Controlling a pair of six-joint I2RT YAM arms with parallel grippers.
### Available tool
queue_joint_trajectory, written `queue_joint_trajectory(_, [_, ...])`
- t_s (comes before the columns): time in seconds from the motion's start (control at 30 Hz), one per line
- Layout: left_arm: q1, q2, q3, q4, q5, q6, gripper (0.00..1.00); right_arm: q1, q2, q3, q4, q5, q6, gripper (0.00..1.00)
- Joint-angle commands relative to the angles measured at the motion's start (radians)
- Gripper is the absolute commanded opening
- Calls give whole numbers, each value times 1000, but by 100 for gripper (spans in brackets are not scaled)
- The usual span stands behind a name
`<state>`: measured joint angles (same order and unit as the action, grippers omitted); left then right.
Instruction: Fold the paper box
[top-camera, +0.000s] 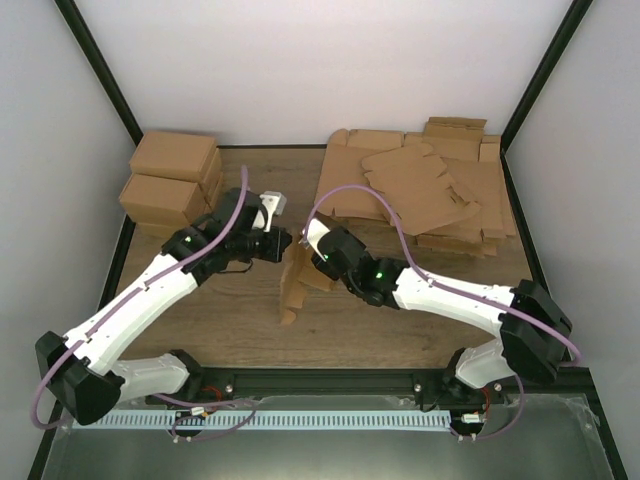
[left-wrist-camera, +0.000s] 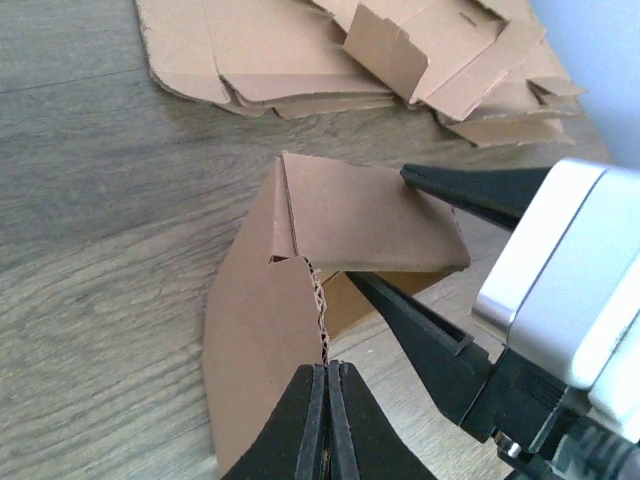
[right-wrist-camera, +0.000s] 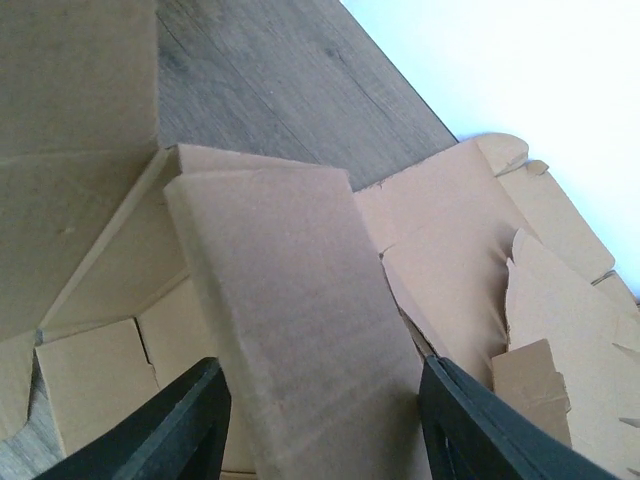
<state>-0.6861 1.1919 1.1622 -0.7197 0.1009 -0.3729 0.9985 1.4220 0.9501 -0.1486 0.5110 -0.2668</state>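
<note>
The paper box (top-camera: 293, 290) stands partly folded at mid table, between both arms. My left gripper (top-camera: 283, 243) is shut on the corrugated edge of one of its curved side panels; in the left wrist view the closed jaws (left-wrist-camera: 327, 366) pinch that edge of the box (left-wrist-camera: 255, 330). My right gripper (top-camera: 303, 250) is open, its jaws straddling a folded-over flap (right-wrist-camera: 290, 300) of the box. Its black fingers (left-wrist-camera: 420, 325) show in the left wrist view, one above and one below that flap (left-wrist-camera: 370, 215). In the right wrist view the gripper (right-wrist-camera: 325, 430) has a finger on each side of the flap.
A stack of flat cardboard blanks (top-camera: 430, 190) lies at the back right, and shows in the left wrist view (left-wrist-camera: 330, 50) and the right wrist view (right-wrist-camera: 560, 320). Several closed brown cartons (top-camera: 172, 180) are stacked at the back left. White walls enclose the table.
</note>
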Motion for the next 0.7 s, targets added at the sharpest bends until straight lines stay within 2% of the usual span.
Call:
queue_joint_trajectory(0.0, [69, -19, -7, 143, 191, 7, 4, 10, 28, -14, -16, -17, 6, 53])
queue_joint_trajectory(0.1, [111, -10, 1, 164, 249, 1, 4, 10, 27, -17, 13, -34, 11, 49])
queue_joint_trajectory(0.27, [155, 8, 59, 160, 321, -6, 4, 5, 40, -9, 13, -75, 33, 37])
queue_joint_trajectory(0.43, [183, 20, 89, 158, 362, -18, 8, -48, 75, 33, -68, -186, 106, 16])
queue_joint_trajectory(0.53, [198, 25, 95, 156, 376, -30, 41, -88, 89, 54, -118, -254, 154, 8])
queue_joint_trajectory(0.63, [206, 20, 110, 142, 367, -28, 70, -127, 102, 65, -173, -325, 207, 3])
queue_joint_trajectory(0.67, [206, 13, 116, 135, 354, -24, 76, -138, 105, 65, -189, -352, 224, 3])
